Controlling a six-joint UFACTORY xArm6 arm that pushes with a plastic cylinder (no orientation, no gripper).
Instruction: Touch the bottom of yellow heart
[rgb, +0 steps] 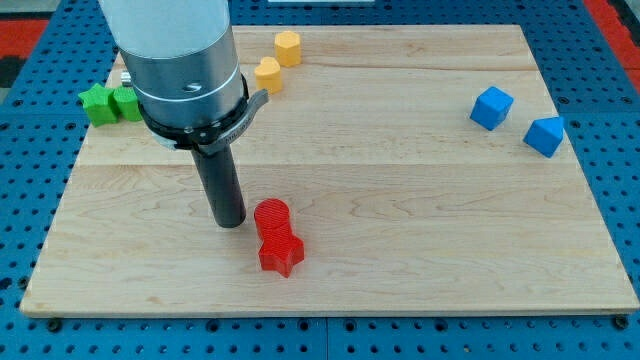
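Two yellow blocks (277, 61) near board (420, 280) top edge; my tip (231, 223) beside red blocks (276, 236); no pincer fitted.

A pale wooden board (400, 180) with visible grain and a smooth, matt finish. The dark rod (221, 185) looks like matt black plastic or rubber, held in a brushed, silvery metal collar (185, 80). The red blocks (276, 236) show fine ribbed layers, matt. The blue blocks (491, 107) look smooth plastic.
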